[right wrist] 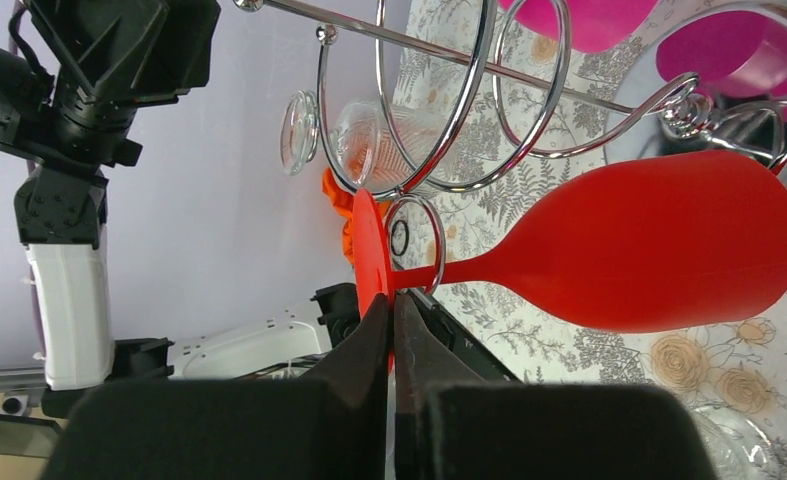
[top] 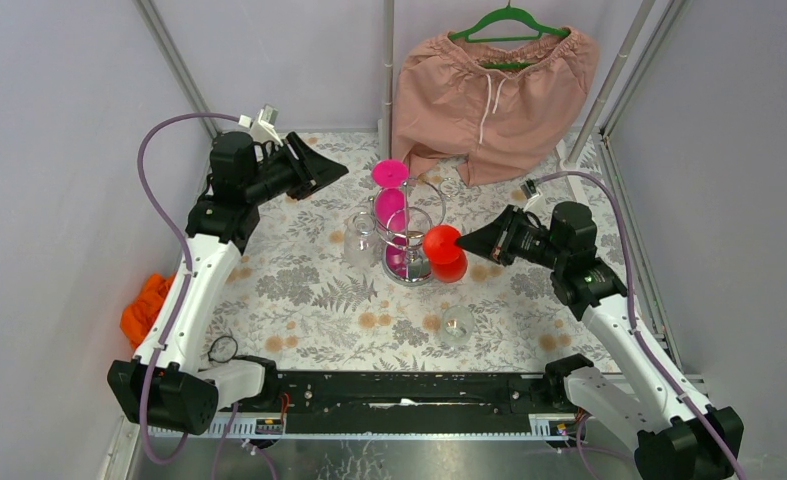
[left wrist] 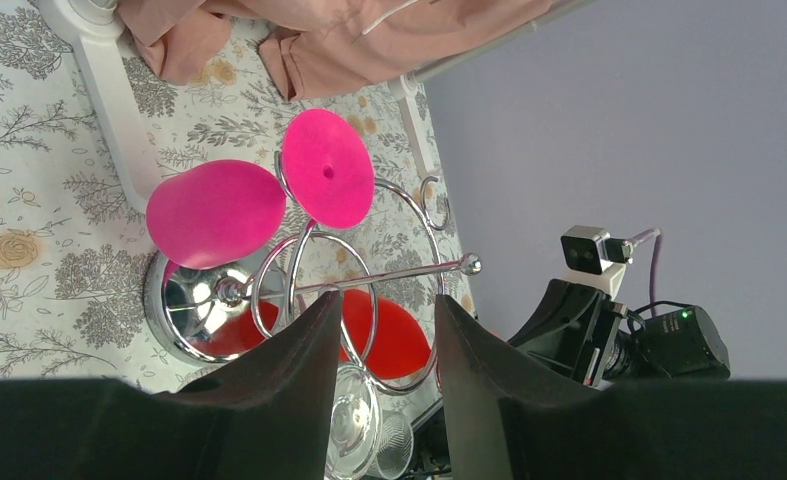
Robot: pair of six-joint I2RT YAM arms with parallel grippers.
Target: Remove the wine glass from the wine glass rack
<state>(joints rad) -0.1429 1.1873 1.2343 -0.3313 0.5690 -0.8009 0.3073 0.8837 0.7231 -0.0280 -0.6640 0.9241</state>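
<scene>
Pinching the foot of the red glass with the right end effector — closed on the disc's edge, just beside the small loop of the rack. Hanging bowl-down on the rack's right side, long axis upright, stem threaded through that loop. Probably calls for drawing the foot sideways out of the loop, toward the right arm — the nearer one. Left end effector half-open, empty, apart from the rack, above the counter.

Wore white shells on the long links above the black base rail, black housings at joints, black wedge-shaped fingers. Trailed looping purple cables from either end of that rail.
</scene>
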